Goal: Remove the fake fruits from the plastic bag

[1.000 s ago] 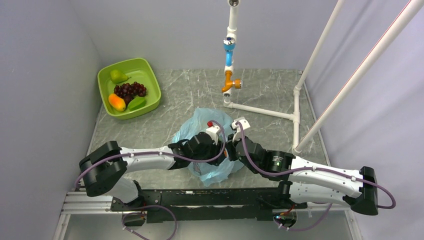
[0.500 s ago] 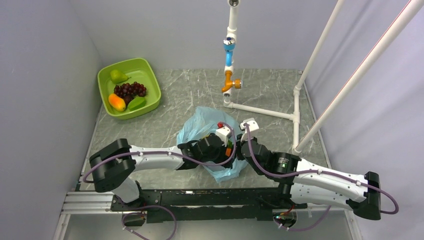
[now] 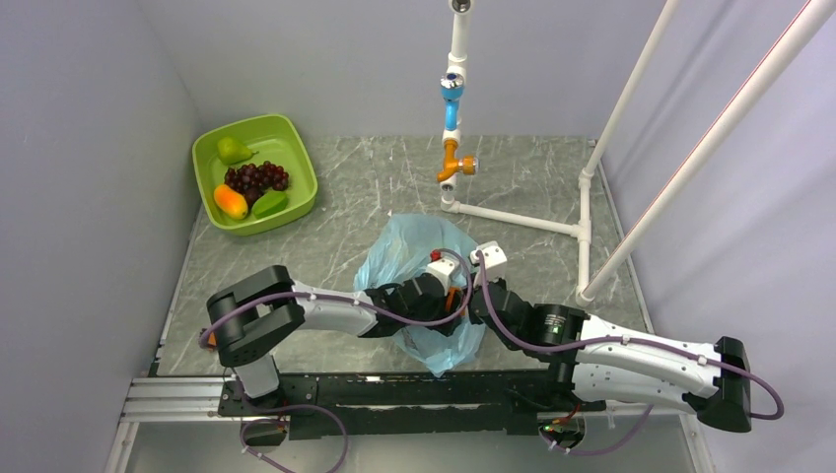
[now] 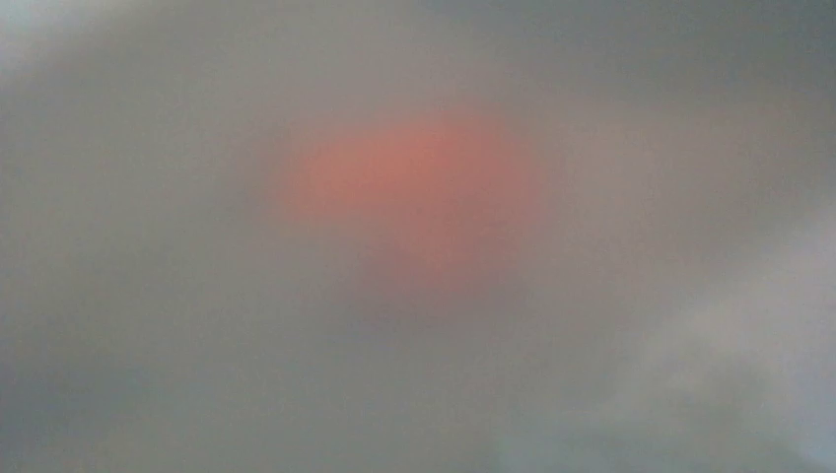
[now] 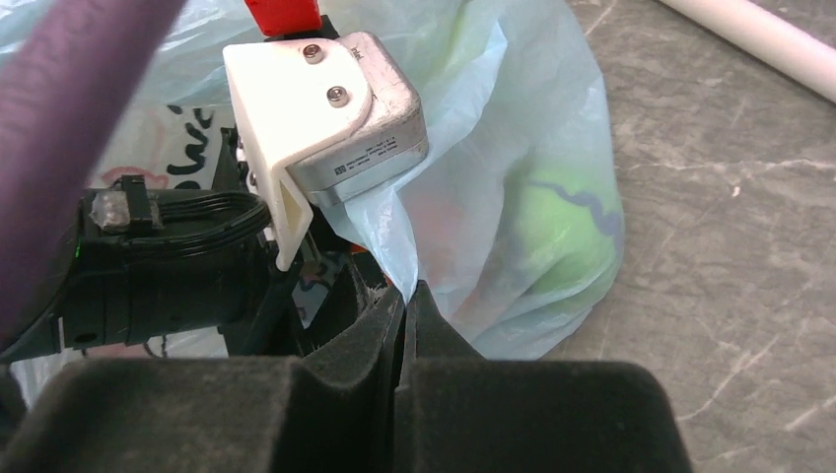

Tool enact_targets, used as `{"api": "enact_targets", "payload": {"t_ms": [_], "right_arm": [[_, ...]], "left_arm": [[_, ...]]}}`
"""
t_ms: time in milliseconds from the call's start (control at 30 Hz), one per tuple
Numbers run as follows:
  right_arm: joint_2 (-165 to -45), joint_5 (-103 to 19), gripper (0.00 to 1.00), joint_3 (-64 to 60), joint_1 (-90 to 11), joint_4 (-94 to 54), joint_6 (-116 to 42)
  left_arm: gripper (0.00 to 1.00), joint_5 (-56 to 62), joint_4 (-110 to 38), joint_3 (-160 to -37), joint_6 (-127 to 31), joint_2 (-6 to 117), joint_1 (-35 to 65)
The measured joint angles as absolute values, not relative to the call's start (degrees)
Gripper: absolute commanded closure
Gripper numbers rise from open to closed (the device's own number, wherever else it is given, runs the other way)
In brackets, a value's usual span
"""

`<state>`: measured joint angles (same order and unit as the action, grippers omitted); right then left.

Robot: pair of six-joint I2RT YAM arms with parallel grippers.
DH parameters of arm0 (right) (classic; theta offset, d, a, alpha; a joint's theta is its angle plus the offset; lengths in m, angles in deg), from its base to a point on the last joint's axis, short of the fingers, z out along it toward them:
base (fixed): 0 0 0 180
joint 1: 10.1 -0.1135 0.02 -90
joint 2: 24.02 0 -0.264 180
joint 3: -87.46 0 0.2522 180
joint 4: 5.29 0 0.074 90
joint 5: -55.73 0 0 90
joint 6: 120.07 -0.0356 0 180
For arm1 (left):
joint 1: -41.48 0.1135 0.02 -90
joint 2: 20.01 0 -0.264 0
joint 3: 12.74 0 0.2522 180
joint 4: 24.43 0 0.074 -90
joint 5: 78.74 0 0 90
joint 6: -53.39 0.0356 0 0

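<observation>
Pinching the rim of the thin translucent light-blue plastic bag (image 5: 532,128), the right claw (image 5: 402,320) is clamped on its film, likely to hold the mouth open for the left claw (image 3: 446,294). That claw is buried inside, so I cannot tell its state. A round green fake fruit (image 5: 562,232) sits inside the bag on the grey marbled bench (image 5: 710,197).

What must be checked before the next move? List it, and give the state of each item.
1. Right end effector clamped on the plastic bag: ok, its fingers are shut on a fold of film.
2. Left end effector open or shut: cannot tell, it is buried in the bag.
3. Left wrist view usable: not ok, it shows only an orange-red blur.
4. Fruit held by the left end effector: cannot tell.
5. Bag emptied: not ok, a green fruit shows through the film.
</observation>
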<state>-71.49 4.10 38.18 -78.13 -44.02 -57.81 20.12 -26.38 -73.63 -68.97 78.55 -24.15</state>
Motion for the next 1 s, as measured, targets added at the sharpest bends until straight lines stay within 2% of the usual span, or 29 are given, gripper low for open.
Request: {"api": "enact_targets", "payload": {"t_ms": [133,267,367,467,567,733,1000], "right_arm": [[-71.46,2.68,1.00,38.18,-78.74,-43.32,-58.21],[-71.22,2.22,1.00,38.18,-78.87,-42.77,-58.38],[-70.70,1.87,1.00,38.18,-78.87,-41.85,-58.36],[-70.50,1.63,1.00,38.18,-78.87,-42.05,-58.58],[-70.04,0.30,1.00,38.48,-78.87,-41.68,-58.71],[-68.86,-3.05,1.00,40.40,-78.87,-41.24,-58.82],[-66.92,-5.91,1.00,40.91,-78.87,-40.21,-58.75]], "left_arm": [[0.45,20.10,-23.12,-70.05,-69.88,76.80,-24.19],[0.49,20.14,-22.99,-64.67,-70.91,71.82,-24.30],[0.43,20.19,-23.71,-60.12,-71.41,65.66,-24.50],[0.20,20.12,-25.79,-58.48,-71.81,60.19,-24.63],[0.13,19.95,-26.42,-57.70,-72.18,55.95,-24.80],[0.11,20.14,-27.43,-55.49,-72.83,50.88,-25.00],[0.24,23.46,-30.42,-61.26,-72.20,54.95,-24.30]]}}
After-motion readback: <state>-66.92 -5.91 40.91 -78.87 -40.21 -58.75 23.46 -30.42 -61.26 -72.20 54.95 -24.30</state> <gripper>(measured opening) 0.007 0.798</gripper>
